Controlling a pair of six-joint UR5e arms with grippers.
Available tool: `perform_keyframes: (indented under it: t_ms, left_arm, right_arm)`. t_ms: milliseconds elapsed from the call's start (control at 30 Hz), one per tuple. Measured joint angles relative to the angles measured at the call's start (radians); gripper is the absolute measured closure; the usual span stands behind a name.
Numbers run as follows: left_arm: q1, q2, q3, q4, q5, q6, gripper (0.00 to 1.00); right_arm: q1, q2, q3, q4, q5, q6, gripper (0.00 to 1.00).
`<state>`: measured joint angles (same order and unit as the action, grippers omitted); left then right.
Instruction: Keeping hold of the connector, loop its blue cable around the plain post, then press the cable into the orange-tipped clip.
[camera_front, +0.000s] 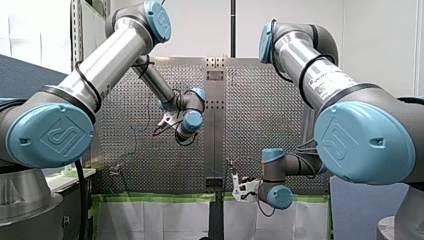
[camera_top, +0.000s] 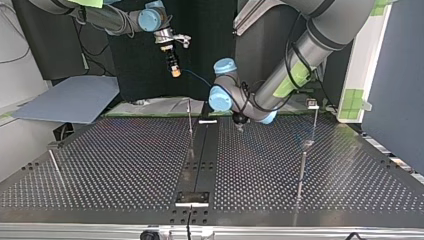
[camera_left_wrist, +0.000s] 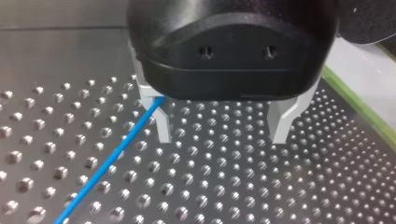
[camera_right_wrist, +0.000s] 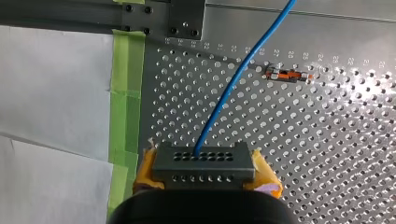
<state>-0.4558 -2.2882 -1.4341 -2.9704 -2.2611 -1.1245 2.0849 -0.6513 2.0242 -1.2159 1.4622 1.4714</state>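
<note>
The connector (camera_right_wrist: 201, 161) sits clamped in my right claw (camera_right_wrist: 204, 171), and its blue cable (camera_right_wrist: 233, 79) runs straight ahead, passing just beside the orange-tipped clip (camera_right_wrist: 287, 74). My left claw (camera_left_wrist: 222, 137) hangs low over the counter (camera_left_wrist: 233, 186) with its 2 fingers spread wide. The cable passes beside 1 finger, so this arm seems the nearer one for guiding the loop.

Bright colours
The cable (camera_right_wrist: 224, 93) is blue, the connector (camera_right_wrist: 203, 161) grey with dark holes, the pads (camera_right_wrist: 145, 167) yellow, the tape (camera_right_wrist: 126, 70) green.
</note>
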Motion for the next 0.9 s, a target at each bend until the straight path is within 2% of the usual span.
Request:
perform_keyframes:
  t_ms: [267,500,767,900]
  left_arm:
    - [-0.01,-0.053,-0.01,0.002,0.004,0.004,0.0]
    - [-0.022,-0.121,-0.012,0.027,0.022,-0.033,0.0]
    - [-0.038,-0.136,-0.023,0.05,0.053,-0.052,0.0]
    - [-0.047,-0.137,-0.035,0.054,0.086,-0.059,0.0]
  right_arm:
    - [0.0,0.0,0.0,-0.003,-0.001,0.0,1.0]
    - [0.0,0.0,0.0,-0.004,-0.002,0.0,1.0]
    - [0.0,0.0,0.0,-0.007,-0.002,0.0,1.0]
    - [0.0,0.0,0.0,-0.008,-0.003,0.0,1.0]
